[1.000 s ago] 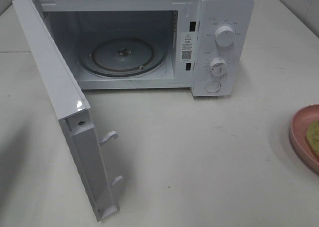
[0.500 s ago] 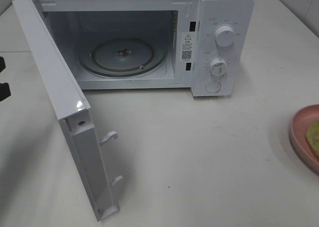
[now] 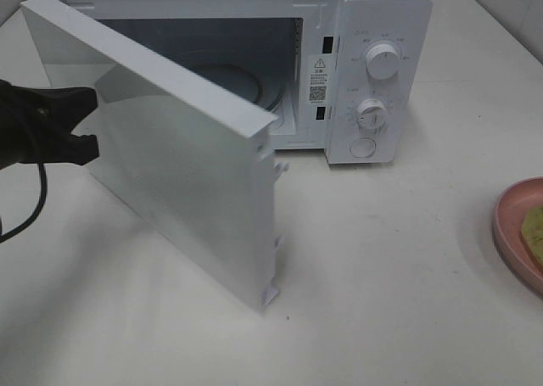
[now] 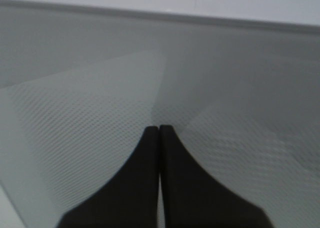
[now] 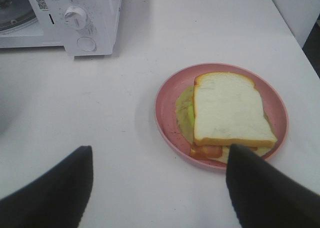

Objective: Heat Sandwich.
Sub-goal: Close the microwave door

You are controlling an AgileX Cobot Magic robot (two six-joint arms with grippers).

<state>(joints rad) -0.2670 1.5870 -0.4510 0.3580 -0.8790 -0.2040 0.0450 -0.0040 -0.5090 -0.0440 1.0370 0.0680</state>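
Note:
The sandwich (image 5: 227,115) of pale bread with green and reddish filling lies on a round pink plate (image 5: 167,95). Both show cut off at the right edge of the high view: plate (image 3: 513,225), sandwich (image 3: 534,233). My right gripper (image 5: 160,188) is open and empty, hanging above the table near the plate. The white microwave (image 3: 386,13) stands at the back. Its door (image 3: 178,165) is about half closed. My left gripper (image 3: 85,123) is shut, tips against the door's outer face (image 4: 159,130).
The microwave's two knobs (image 3: 382,62) and round button are on its right panel. The glass turntable (image 3: 270,93) is mostly hidden behind the door. The door sweeps over the table's left front. A wall edge runs at the far right.
The door has swung from wide open to about half closed. My left gripper has come in from the left edge and now sits against the door's outer face.

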